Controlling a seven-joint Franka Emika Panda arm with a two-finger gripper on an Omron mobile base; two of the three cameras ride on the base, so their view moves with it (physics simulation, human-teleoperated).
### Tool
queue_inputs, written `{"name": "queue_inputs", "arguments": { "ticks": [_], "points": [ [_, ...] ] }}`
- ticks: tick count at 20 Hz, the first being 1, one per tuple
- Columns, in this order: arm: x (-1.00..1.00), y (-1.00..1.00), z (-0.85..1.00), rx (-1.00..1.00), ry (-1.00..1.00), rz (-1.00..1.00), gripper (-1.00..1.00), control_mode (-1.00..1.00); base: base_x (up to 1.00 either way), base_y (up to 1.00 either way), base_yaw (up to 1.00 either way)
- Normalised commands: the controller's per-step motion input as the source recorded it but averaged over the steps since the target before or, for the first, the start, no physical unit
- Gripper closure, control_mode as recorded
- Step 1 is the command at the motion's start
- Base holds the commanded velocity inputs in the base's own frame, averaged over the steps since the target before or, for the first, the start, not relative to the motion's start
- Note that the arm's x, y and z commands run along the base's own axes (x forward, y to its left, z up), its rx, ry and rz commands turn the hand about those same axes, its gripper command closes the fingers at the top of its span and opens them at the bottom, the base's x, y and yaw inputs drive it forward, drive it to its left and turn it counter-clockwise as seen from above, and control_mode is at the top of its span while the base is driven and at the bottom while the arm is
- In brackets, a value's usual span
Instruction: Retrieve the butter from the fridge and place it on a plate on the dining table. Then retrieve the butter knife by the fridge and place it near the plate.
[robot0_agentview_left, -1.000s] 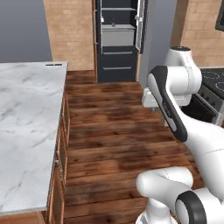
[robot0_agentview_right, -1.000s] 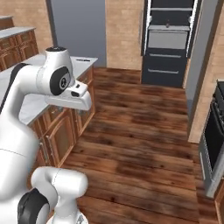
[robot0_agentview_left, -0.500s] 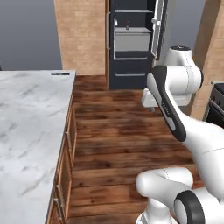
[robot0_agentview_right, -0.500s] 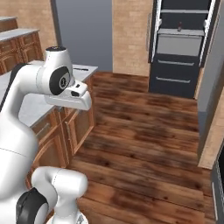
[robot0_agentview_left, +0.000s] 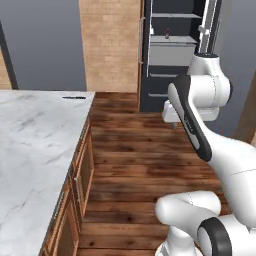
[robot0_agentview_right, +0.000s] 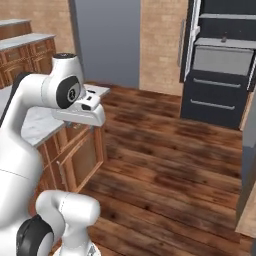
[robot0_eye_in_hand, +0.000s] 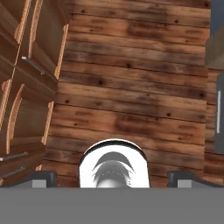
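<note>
The black fridge (robot0_agentview_left: 172, 60) stands at the far end of the wood floor with its upper doors open, showing shelves and a grey-fronted bin; it also shows at the back right (robot0_agentview_right: 220, 75). No butter can be made out inside from here. The butter knife (robot0_agentview_left: 75, 97), a thin dark utensil, lies at the far edge of a marble cabinet counter (robot0_agentview_left: 35, 145). My gripper (robot0_eye_in_hand: 113, 177) is open and holds nothing, pointing down at the floor, with the arm folded close to the base (robot0_agentview_left: 172, 112). The plate and dining table are out of view.
A small red bottle (robot0_agentview_left: 167, 34) stands on a fridge shelf. Wooden cabinet doors and drawers (robot0_eye_in_hand: 30, 87) line the counter's side to my left. A brick wall (robot0_agentview_left: 110, 45) and a grey wall flank the fridge. Open wood floor (robot0_agentview_right: 165, 165) lies ahead.
The whole picture has shifted: the base has driven and turned, so the fridge now looks nearer and larger. The arm keeps the same folded pose, gripper still open.
</note>
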Motion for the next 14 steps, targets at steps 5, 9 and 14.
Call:
{"name": "queue_inputs", "arguments": {
  "ticks": [5,9,14],
  "points": [
    [0.00,0.00,0.00,0.00,0.00,0.00,-1.00,1.00,1.00,-0.69,0.34],
    [0.00,0.00,0.00,0.00,0.00,0.00,-1.00,1.00,1.00,-0.62,0.34],
    [0.00,0.00,0.00,0.00,0.00,0.00,-1.00,1.00,1.00,-0.37,0.32]
  ]
}}
